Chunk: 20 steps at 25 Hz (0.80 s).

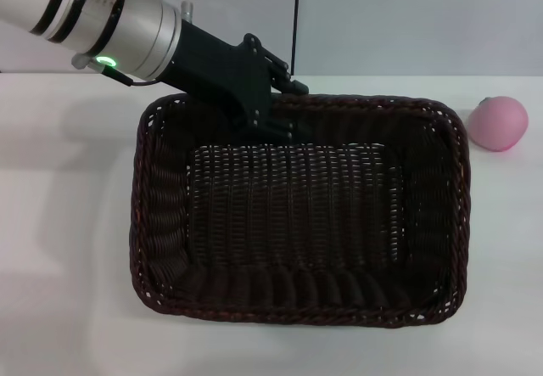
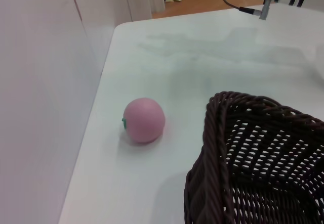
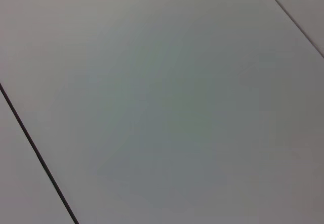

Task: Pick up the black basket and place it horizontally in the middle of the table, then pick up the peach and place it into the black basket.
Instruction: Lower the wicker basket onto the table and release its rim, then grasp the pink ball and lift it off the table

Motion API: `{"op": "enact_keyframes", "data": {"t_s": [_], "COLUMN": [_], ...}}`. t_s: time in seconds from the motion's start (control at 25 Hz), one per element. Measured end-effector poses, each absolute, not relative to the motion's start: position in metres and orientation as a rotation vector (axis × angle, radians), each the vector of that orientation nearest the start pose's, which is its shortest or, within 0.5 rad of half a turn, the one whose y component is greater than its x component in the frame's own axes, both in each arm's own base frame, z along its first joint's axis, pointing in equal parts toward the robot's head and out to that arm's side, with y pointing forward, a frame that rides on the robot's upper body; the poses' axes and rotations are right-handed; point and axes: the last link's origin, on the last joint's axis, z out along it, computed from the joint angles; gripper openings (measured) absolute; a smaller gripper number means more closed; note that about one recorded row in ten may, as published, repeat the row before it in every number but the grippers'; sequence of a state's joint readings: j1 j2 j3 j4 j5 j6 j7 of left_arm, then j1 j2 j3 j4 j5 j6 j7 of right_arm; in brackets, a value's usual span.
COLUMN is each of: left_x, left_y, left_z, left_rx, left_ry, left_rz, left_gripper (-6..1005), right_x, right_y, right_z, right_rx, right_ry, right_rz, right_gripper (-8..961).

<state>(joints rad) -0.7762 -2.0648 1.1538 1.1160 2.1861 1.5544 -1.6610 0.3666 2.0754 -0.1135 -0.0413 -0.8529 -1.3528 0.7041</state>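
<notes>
Dark woven wicker basket (image 1: 297, 215) lies lengthwise on white desk (image 1: 68, 223); left gripper (image 1: 276, 109) opens above its far rim; pink peach (image 1: 499, 123) beyond basket's right end.

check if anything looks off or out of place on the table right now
Nothing looks damaged or spilled. The black basket sits tilted on the table, a little askew, with the left gripper at its far rim. The peach lies outside the basket, past its far right corner.

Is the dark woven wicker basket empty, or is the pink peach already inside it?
Empty. The dark woven wicker basket shows only its bare bottom; the pink peach sits outside on the white table, beside its right end.
</notes>
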Motion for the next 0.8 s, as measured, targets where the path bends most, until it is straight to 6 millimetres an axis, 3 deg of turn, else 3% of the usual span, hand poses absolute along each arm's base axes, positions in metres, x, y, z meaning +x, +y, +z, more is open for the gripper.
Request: {"op": "enact_keyframes", "data": {"t_s": [0.24, 0.48, 0.6, 0.68, 0.72, 0.76, 0.8], "left_x": [-0.121, -0.124, -0.126, -0.128, -0.131, -0.143, -0.146], "left_y": [0.383, 0.388, 0.387, 0.387, 0.385, 0.380, 0.379], "left_z": [0.002, 0.017, 0.031, 0.036, 0.041, 0.054, 0.055], "left_rx": [-2.979, -2.818, -2.705, -2.663, -2.618, -2.487, -2.467], "left_ry": [0.120, 0.105, 0.086, 0.064, 0.047, -0.005, -0.017], "left_rz": [-0.077, -0.235, -0.394, -0.459, -0.531, -0.715, -0.744], "left_gripper": [532, 716, 838, 838, 838, 838, 838], "right_x": [0.402, 0.401, 0.401, 0.401, 0.400, 0.399, 0.398], "right_y": [0.279, 0.279, 0.279, 0.279, 0.279, 0.279, 0.280], "right_z": [0.080, 0.079, 0.079, 0.079, 0.079, 0.078, 0.078], "right_rx": [-0.905, -0.907, -0.909, -0.918, -0.925, -0.940, -0.959], "right_ry": [0.827, 0.829, 0.829, 0.825, 0.822, 0.818, 0.812], "right_rz": [1.067, 1.068, 1.068, 1.068, 1.068, 1.067, 1.065], "right_gripper": [551, 553, 554, 555, 555, 555, 556]}}
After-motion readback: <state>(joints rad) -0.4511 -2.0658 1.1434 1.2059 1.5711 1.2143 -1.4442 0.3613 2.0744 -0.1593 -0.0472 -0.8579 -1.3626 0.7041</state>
